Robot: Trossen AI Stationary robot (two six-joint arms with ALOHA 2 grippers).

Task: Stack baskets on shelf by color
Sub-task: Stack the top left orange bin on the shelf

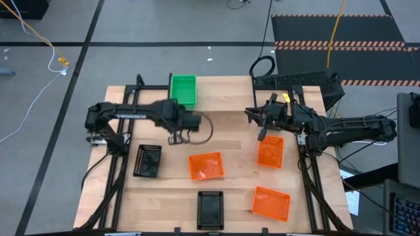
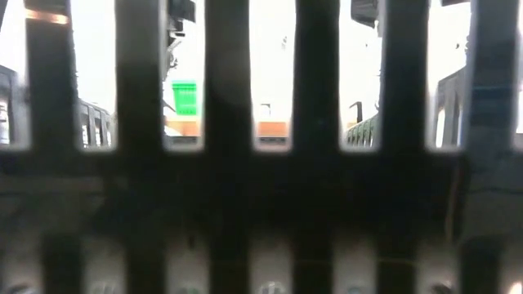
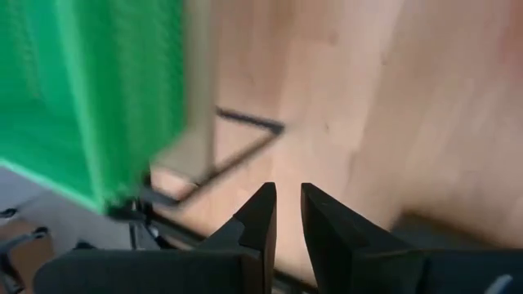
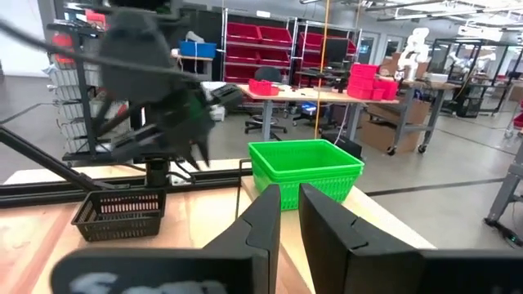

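Observation:
A stack of green baskets [image 1: 183, 90] stands on the shelf [image 1: 223, 97] at the table's far edge, and also shows in the right wrist view [image 4: 306, 167] and the left wrist view [image 3: 90, 90]. Three orange baskets [image 1: 205, 165] [image 1: 270, 151] [image 1: 271, 202] and two black baskets [image 1: 147, 160] [image 1: 210, 210] lie singly on the table. My left gripper [image 1: 174, 137] [image 3: 288, 214] hovers shut and empty just near of the green stack. My right gripper [image 1: 262, 130] [image 4: 288, 214] hangs shut and empty beside the far orange basket.
The shelf's plank and thin black legs [image 3: 245, 135] stand right beside the left gripper. A black basket's perforated wall [image 2: 261, 163] fills the low view. Bare wood lies in the table's middle [image 1: 230, 134]. A cable loop [image 1: 205, 128] hangs by the left wrist.

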